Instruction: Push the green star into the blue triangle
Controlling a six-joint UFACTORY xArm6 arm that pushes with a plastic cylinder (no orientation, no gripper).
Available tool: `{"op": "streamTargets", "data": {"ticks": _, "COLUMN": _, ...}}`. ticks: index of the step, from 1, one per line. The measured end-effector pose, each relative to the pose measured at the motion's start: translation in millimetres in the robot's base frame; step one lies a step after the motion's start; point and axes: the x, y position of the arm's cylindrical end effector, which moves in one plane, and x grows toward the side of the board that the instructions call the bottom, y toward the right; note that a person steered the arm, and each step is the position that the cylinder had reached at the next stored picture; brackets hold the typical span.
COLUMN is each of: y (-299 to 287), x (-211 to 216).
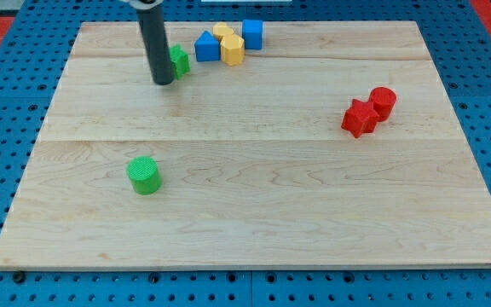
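Note:
The green star [179, 60] lies near the view's top, partly hidden behind my rod. My tip [163, 82] rests on the board just left of and below the star, touching or nearly touching it. The blue triangle [207, 46] sits a short gap to the star's right. It stands against a yellow block [233, 50], with another yellow block [223, 32] and a blue cube [252, 33] just behind.
A green cylinder [145, 175] stands at the lower left. A red star [360, 118] and a red cylinder [383, 101] touch each other at the right. The wooden board [254, 222] lies on a blue pegboard.

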Motion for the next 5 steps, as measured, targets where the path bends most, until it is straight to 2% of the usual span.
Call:
{"op": "streamTargets", "data": {"ticks": 1, "y": -39, "x": -24}}
{"op": "streamTargets", "data": {"ticks": 2, "y": -3, "x": -41}}
{"op": "streamTargets", "data": {"ticks": 3, "y": 55, "x": -21}}
{"op": "streamTargets", "data": {"ticks": 4, "y": 78, "x": 22}}
{"op": "streamTargets", "data": {"ticks": 5, "y": 134, "x": 130}}
